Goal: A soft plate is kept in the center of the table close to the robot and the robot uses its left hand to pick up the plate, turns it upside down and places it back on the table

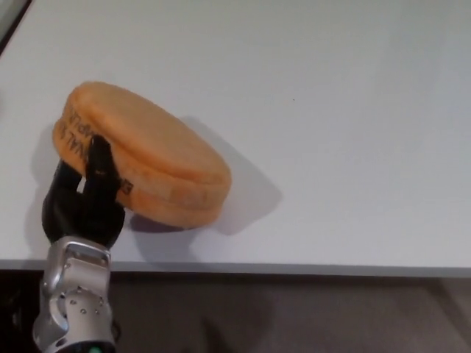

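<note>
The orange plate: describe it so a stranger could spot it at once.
On the white table, look to the near left corner, just above the front edge. There the robot's black left hand grips a thick, round orange plate with dark lettering on its rim, the only coloured thing on the table.

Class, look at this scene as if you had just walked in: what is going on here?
A humanoid robot's left hand is gripping an orange soft plate by its near-left edge. The plate is tilted, its right side low over the white table near the front edge, its left side raised in the hand. Whether it touches the table cannot be told. Black lettering shows on its rim. The right hand is not in view.
</note>
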You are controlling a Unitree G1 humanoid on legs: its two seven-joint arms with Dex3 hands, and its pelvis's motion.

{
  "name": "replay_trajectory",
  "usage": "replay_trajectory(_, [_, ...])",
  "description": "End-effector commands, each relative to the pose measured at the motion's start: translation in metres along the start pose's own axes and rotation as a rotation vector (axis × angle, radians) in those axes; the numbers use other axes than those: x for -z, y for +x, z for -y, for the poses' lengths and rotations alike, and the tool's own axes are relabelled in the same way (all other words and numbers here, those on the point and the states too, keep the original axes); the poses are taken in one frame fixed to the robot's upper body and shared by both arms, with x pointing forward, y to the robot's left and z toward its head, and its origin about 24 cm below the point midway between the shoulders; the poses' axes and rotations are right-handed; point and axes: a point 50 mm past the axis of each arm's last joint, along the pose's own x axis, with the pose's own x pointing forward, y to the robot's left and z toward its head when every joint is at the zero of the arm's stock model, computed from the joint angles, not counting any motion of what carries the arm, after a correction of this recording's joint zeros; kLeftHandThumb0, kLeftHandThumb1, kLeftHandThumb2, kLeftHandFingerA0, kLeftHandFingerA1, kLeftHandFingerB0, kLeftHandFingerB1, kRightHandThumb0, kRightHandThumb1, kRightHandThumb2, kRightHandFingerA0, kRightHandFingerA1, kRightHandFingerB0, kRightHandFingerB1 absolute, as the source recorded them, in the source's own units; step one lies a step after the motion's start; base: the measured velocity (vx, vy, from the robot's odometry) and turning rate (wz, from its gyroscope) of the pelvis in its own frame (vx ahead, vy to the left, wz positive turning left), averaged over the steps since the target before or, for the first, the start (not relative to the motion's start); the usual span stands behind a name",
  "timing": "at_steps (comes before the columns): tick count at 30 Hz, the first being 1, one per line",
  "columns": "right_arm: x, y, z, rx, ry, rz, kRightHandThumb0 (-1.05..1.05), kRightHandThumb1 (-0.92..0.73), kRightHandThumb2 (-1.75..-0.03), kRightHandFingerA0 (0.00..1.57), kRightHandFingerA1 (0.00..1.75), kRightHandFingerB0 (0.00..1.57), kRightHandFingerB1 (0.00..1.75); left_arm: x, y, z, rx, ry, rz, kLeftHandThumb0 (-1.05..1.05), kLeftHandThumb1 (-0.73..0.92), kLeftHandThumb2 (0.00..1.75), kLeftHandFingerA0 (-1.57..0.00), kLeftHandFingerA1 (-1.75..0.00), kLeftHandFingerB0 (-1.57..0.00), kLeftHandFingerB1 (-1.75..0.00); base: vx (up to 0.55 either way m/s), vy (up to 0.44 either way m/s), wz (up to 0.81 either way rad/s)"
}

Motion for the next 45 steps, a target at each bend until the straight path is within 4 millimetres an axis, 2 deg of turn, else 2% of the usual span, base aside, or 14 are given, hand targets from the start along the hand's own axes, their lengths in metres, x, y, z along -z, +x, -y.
replay_trajectory(1, [0.000,-0.002,0.009,-0.029,-0.013,-0.074,-0.78,-0.71,-1.06,0.35,0.61,0.05,0.21,0.058,-0.021,-0.011,-0.273,0.079,-0.501,-0.38,0.72,0.61,-0.98,-1.75,-0.66,-1.75,0.00,0.000,0.00])
replay_trajectory(4, [0.000,-0.001,0.009,-0.039,-0.018,-0.082,-0.79,-0.70,-1.06,0.33,0.60,0.04,0.20,0.052,-0.017,0.004,-0.197,0.420,-0.565,-0.45,0.79,0.64,-1.01,-1.75,-0.74,-1.63,0.00,0.000,0.00])
replay_trajectory(6, [0.000,-0.001,0.009,-0.043,-0.009,-0.075,-0.78,-0.88,-0.66,0.39,0.53,0.02,0.20,0.050,-0.014,0.013,-0.136,0.715,-0.575,-0.39,0.79,0.65,-1.00,-1.75,-0.71,-1.70,0.00,0.000,0.00])
replay_trajectory(7, [0.000,-0.001,0.009,-0.051,-0.015,-0.073,-0.80,-0.74,-1.07,0.35,0.62,0.00,0.15,0.048,-0.012,0.021,-0.076,0.976,-0.581,-0.48,0.55,0.94,-1.26,-1.46,-0.96,-1.31,0.00,0.000,0.00])
replay_trajectory(8, [0.000,-0.001,0.009,-0.054,-0.024,-0.073,-0.81,-0.74,-1.07,0.35,0.63,0.00,0.15,0.048,-0.011,0.025,-0.040,1.109,-0.592,-0.39,0.78,0.64,-0.96,-1.75,-0.67,-1.72,0.00,0.000,0.00])
replay_trajectory(10, [0.000,0.000,0.009,-0.054,-0.044,-0.080,-0.81,-0.73,-1.07,0.36,0.63,0.02,0.16,0.048,-0.010,0.034,0.031,1.270,-0.602,-0.45,0.58,0.97,-1.22,-1.42,-0.93,-1.27,0.00,0.000,0.00])
replay_trajectory(11, [0.000,0.000,0.009,-0.052,-0.049,-0.087,-0.77,-0.87,-0.65,0.39,0.55,0.02,0.22,0.049,-0.010,0.038,0.046,1.293,-0.601,-0.36,0.80,0.64,-0.92,-1.75,-0.63,-1.67,0.00,0.000,0.00])
replay_trajectory(12, [0.001,0.000,0.009,-0.051,-0.057,-0.087,-0.76,-0.70,-1.04,0.34,0.62,0.04,0.22,0.050,-0.009,0.042,0.063,1.308,-0.599,-0.38,0.81,0.66,-0.87,-1.75,-0.63,-1.65,0.00,0.000,0.00])
replay_trajectory(14, [0.001,0.000,0.008,-0.053,-0.066,-0.088,-0.74,-0.88,-0.66,0.37,0.56,0.03,0.21,0.052,-0.009,0.050,0.118,1.364,-0.592,-0.43,0.86,0.65,-0.91,-1.75,-0.65,-1.73,0.00,0.000,0.00])
replay_trajectory(20, [0.001,0.000,0.008,-0.052,-0.061,-0.097,-0.74,-0.70,-1.04,0.34,0.61,0.03,0.22,0.066,-0.014,0.072,0.204,1.407,-0.574,-0.45,0.86,0.66,-0.90,-1.75,-0.65,-1.72,0.00,0.000,0.00])
replay_trajectory(22, [0.000,0.000,0.008,-0.058,-0.061,-0.091,-0.74,-0.88,-0.66,0.38,0.55,0.01,0.20,0.070,-0.016,0.076,0.215,1.413,-0.579,-0.46,0.86,0.66,-0.90,-1.75,-0.64,-1.72,0.00,0.000,0.00])
replay_trajectory(28, [-0.002,0.001,0.009,-0.058,-0.078,-0.086,-0.72,-0.89,-0.67,0.38,0.54,0.03,0.20,0.084,-0.022,0.083,0.245,1.360,-0.589,-0.46,0.87,0.65,-0.84,-1.75,-0.60,-1.73,0.00,0.000,0.00])
replay_trajectory(29, [-0.002,0.002,0.009,-0.055,-0.080,-0.085,-0.75,-0.71,-1.07,0.37,0.63,0.00,0.21,0.085,-0.022,0.083,0.247,1.377,-0.585,-0.46,0.89,0.65,-0.83,-1.75,-0.59,-1.75,0.00,0.000,0.00])
replay_trajectory(45, [0.002,-0.004,0.009,-0.051,-0.046,-0.109,-0.78,-0.72,-1.06,0.35,0.62,0.00,0.17,0.075,-0.020,0.088,0.264,1.264,-0.519,-0.44,0.86,0.67,-0.92,-1.75,-0.63,-1.75,0.00,0.000,0.00])
